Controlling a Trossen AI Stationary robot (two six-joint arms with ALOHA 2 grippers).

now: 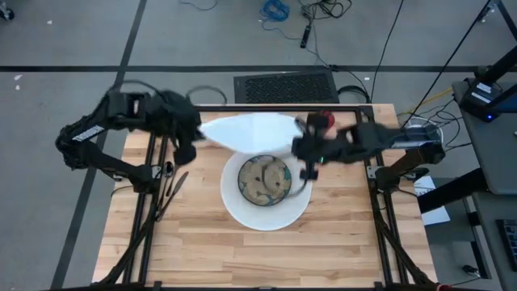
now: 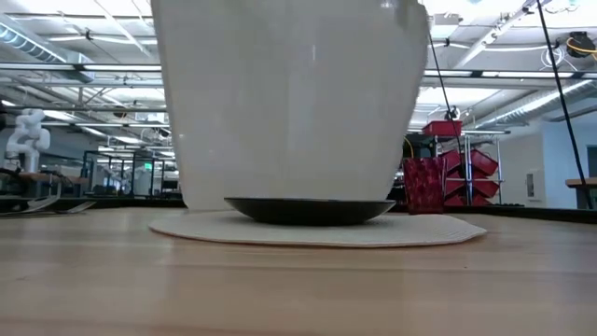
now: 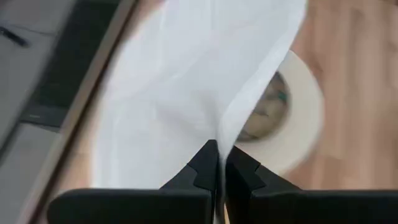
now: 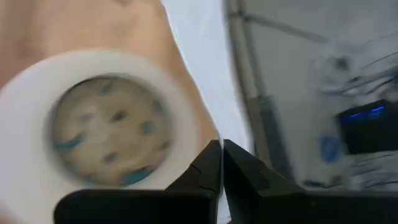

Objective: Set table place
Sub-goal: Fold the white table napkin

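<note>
From above, the left claw [image 1: 194, 137] and the right claw [image 1: 305, 149] each pinch one end of a white napkin [image 1: 246, 132], stretched between them over the far half of the table [image 1: 202, 250], just beyond a white round placemat [image 1: 266, 212] carrying a patterned plate [image 1: 264, 178]. At table height the napkin [image 2: 289, 93] hangs as a broad sheet down to the dark-looking plate [image 2: 310, 211], so the main risk is its lower edge dragging across the plate and shifting it off centre. The left wrist view shows its fingers [image 3: 205, 168] closed on a thin fold of cloth [image 3: 186, 81]; a hold that slim could slip if the arms pull apart unevenly. The right wrist view shows closed fingers [image 4: 208, 165] on the napkin edge [image 4: 205, 50], the plate [image 4: 106, 127] blurred, suggesting fast motion that could tear the cloth free.
</note>
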